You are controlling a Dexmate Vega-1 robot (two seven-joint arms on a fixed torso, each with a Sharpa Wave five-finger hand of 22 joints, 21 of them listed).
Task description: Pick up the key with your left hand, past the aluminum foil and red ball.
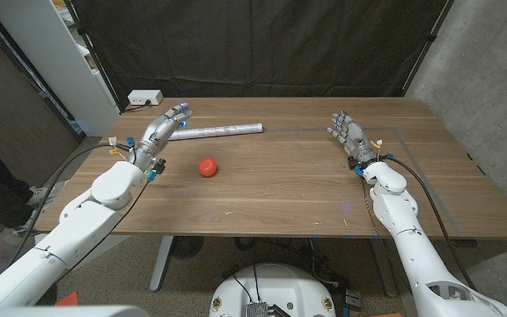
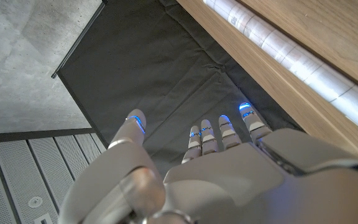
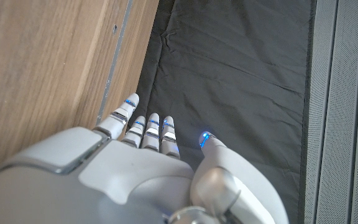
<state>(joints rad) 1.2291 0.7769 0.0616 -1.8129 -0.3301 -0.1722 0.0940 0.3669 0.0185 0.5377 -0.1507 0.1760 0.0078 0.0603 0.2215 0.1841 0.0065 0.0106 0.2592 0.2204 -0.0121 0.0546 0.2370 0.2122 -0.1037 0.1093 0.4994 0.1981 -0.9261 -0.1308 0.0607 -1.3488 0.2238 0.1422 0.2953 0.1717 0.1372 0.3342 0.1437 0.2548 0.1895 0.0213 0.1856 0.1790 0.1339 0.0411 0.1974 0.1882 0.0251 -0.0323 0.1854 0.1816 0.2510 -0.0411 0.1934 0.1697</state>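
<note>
A long silver roll of aluminum foil (image 1: 220,130) lies along the far part of the wooden table (image 1: 280,194). In front of it sits a small red ball (image 1: 207,166). My left hand (image 1: 163,129) hovers at the roll's left end with its fingers stretched out and apart, holding nothing. In the left wrist view the same hand (image 2: 229,174) points toward the curtain, with the foil roll (image 2: 303,59) beside it. My right hand (image 1: 351,137) stands open over the right side of the table, fingers straight, far from both objects; the right wrist view shows that hand (image 3: 142,168) empty.
A white box with a cable (image 1: 144,98) sits at the table's back left corner. A black curtain (image 1: 262,44) hangs behind the table and a white cabinet (image 1: 51,53) stands at the left. A thin line (image 1: 416,145) runs across the table's right part.
</note>
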